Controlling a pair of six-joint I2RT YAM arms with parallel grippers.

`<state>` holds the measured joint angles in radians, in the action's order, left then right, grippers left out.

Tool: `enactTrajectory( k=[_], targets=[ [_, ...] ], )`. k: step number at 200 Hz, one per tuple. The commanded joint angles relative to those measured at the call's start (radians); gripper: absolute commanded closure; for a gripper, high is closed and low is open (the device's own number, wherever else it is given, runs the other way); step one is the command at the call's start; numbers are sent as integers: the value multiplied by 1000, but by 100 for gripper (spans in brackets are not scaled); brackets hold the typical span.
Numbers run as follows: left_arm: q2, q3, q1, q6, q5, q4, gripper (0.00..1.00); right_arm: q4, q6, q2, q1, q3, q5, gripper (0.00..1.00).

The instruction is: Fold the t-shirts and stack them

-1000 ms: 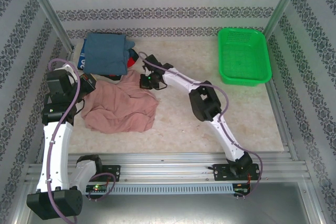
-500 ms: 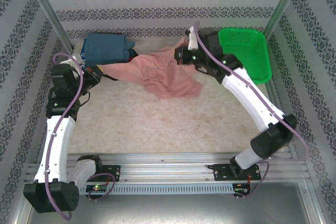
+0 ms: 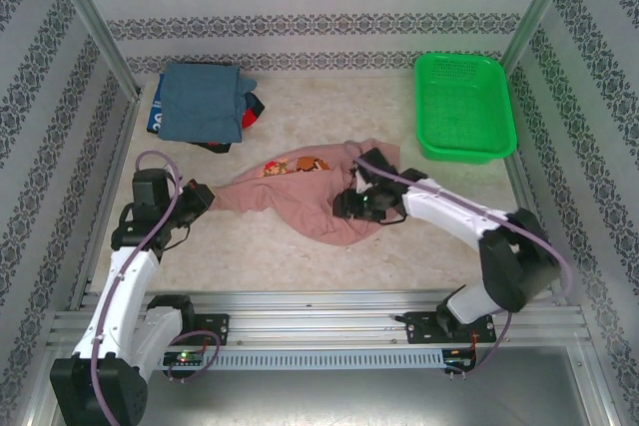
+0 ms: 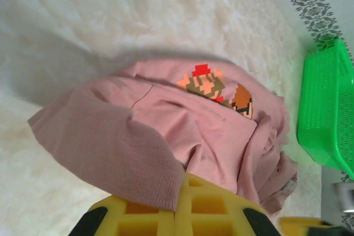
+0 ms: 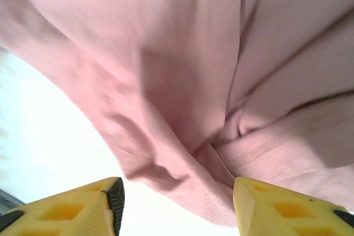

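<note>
L hand [image 3: 197, 197] raised, clamped on pink t-shirt [image 3: 290, 187]; R hand [image 3: 356, 205] jaws apart.

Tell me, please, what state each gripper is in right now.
Left gripper: shut on the pink t-shirt, at its edge.
Right gripper: open, jaws apart against the pink t-shirt, gripping nothing.

The dusty-pink t-shirt [image 3: 290, 199] lay crumpled centrally on the worktop [image 3: 300, 258], its pixel print [image 3: 296, 164] facing up. The folded blue-grey t-shirt [image 3: 203, 102] topped a stack at rear left, over dark and red shirts [image 3: 252, 110].
</note>
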<state>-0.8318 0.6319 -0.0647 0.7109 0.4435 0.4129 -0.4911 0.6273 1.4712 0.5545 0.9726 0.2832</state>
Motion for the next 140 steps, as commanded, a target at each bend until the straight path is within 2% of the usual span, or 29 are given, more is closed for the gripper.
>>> enactTrajectory(
  k=[1,27,56,81,103,140],
  targets=[
    [17,-10,14,19,-1,-5,100,-84,-8,-117,-93,75,8,42],
    [14,-14,19,5,2,-9,100,-181,-68,-112,-202,127,-10,41],
    [6,-10,22,1,17,-22,100,-199,-109,17,-253,192,26,42],
    [5,2,25,-8,12,-11,100,-159,-87,141,-233,262,77,46],
    [7,16,28,-27,8,14,100,-162,-87,226,-170,327,99,47],
    [18,8,28,-28,4,16,100,-91,-53,314,-107,314,107,51]
  ],
)
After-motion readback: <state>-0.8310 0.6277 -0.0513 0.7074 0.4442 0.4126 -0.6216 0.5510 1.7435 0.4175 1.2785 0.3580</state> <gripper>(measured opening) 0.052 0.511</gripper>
